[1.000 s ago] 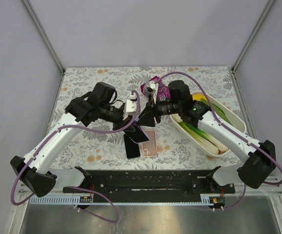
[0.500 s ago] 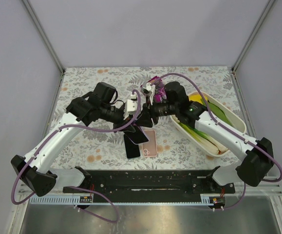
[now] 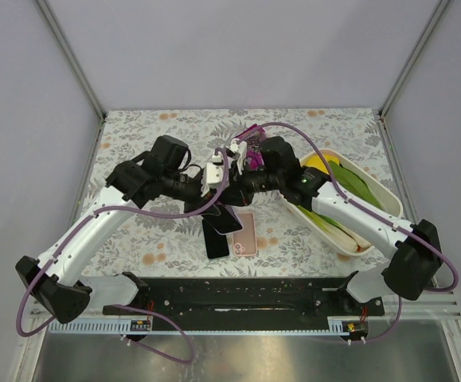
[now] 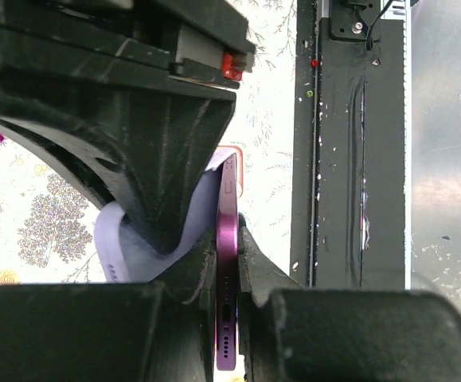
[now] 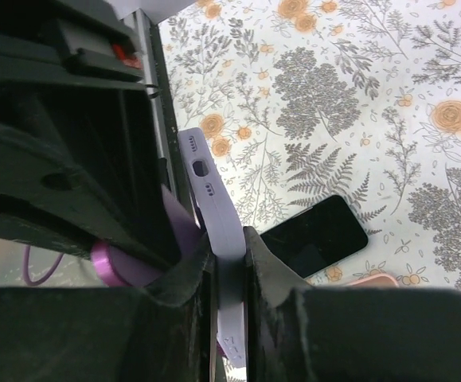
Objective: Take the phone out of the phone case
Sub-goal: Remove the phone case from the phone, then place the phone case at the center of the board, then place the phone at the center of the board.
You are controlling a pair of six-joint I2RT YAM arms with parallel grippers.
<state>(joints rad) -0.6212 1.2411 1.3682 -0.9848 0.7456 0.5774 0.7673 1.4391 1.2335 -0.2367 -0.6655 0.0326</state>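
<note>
Clamped tight, the left gripper (image 4: 227, 270) held the purple phone (image 4: 228, 215) by its thin edge, one finger (image 4: 194, 274) on each flat face, with the speaker holes at the phone's end sitting just past the fingertips. The right gripper (image 5: 228, 263) was likewise closed, pinching the rim of the lavender phone case (image 5: 214, 199), whose button and port cutouts showed above its fingers. In the left wrist view the soft case bowed away from the phone's back, so a gap stood open along most of the length while the two met close to the fingers; how much of the phone sat in the case could not be told. From the top camera both grippers met nose to nose above the middle of the floral table (image 3: 134, 135), holding phone and case in the air between them. Below them lay a black phone (image 5: 314, 235) flat on the table, and just beside it a pink slab (image 3: 244, 232), either a phone or a case. To the right stood a white tray (image 3: 389, 199) holding leeks (image 3: 326, 219). A black rail (image 3: 238, 296) ran along the near edge.
</note>
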